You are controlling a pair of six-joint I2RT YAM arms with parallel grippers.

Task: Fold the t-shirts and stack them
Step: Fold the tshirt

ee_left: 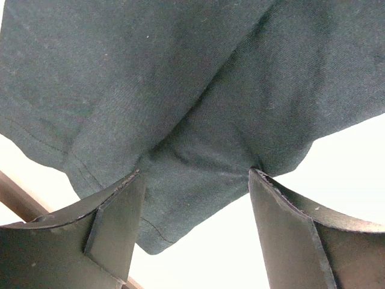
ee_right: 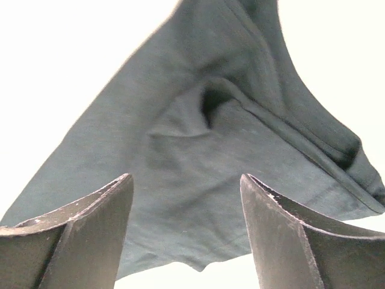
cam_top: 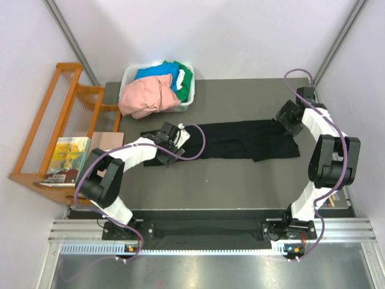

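Observation:
The black t-shirt [cam_top: 240,139] lies as a long, narrow strip across the middle of the dark table [cam_top: 240,180]. My left gripper [cam_top: 174,137] stands open over the strip's left end. In the left wrist view the left gripper [ee_left: 195,171] has its tips set wide apart on the dark cloth [ee_left: 180,90], near a corner of the hem. My right gripper [cam_top: 287,120] is open at the strip's right end. The right wrist view shows the right gripper [ee_right: 185,176] spread above a rumpled fold of the cloth [ee_right: 210,156]. Salmon-pink [cam_top: 147,96], blue [cam_top: 157,71] and green [cam_top: 185,78] t-shirts are piled in the bin.
A white plastic bin [cam_top: 187,102] stands at the table's far left corner. Off the table's left side there is a wooden rack [cam_top: 54,120], with a book [cam_top: 66,158] and a brown board [cam_top: 105,141] next to it.

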